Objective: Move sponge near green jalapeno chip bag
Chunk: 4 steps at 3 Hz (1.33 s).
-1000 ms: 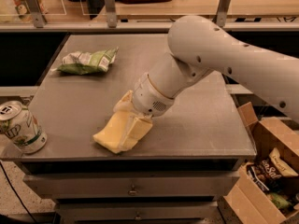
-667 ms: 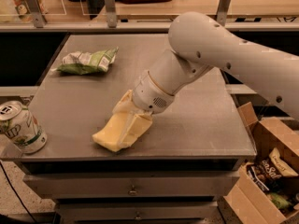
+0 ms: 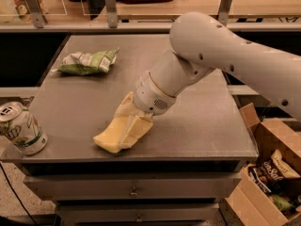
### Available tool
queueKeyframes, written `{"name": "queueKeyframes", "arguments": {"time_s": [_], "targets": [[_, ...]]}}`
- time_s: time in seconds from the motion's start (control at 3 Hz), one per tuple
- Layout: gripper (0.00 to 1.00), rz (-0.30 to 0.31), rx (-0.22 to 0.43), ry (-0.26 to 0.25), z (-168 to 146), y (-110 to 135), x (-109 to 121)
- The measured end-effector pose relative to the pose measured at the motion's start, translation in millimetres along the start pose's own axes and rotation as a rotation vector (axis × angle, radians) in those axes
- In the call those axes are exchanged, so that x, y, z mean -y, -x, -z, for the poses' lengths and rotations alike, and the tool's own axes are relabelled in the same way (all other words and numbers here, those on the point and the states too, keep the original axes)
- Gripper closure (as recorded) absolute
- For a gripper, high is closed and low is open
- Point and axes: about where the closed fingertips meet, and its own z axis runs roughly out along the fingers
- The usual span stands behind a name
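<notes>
- While the claw (image 3: pixel 130 121) is clamped on the sponge, both sit at the near edge of the grey metal bench (image 3: pixel 197 121).
- The claw's pale yellow fingers point near-left.
- The light green crumpled foil chip bag (image 3: pixel 87 62) lies far-left, well apart.

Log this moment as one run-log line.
gripper: on sponge, table front | green jalapeno chip bag: back left, apart from sponge | soda can: front-left corner
</notes>
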Motion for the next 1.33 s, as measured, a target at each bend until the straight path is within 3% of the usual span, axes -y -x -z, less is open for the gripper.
{"name": "queueKeyframes", "arguments": {"time_s": [0.67, 1.0, 1.33], "targets": [[1.0, 0.072, -0.079, -0.22, 40.7, 9.4, 32.3], [1.0, 0.062, -0.107, -0.317, 66.3, 1.0, 61.7], [1.0, 0.036, -0.086, -0.379, 84.6, -17.7, 98.7]]}}
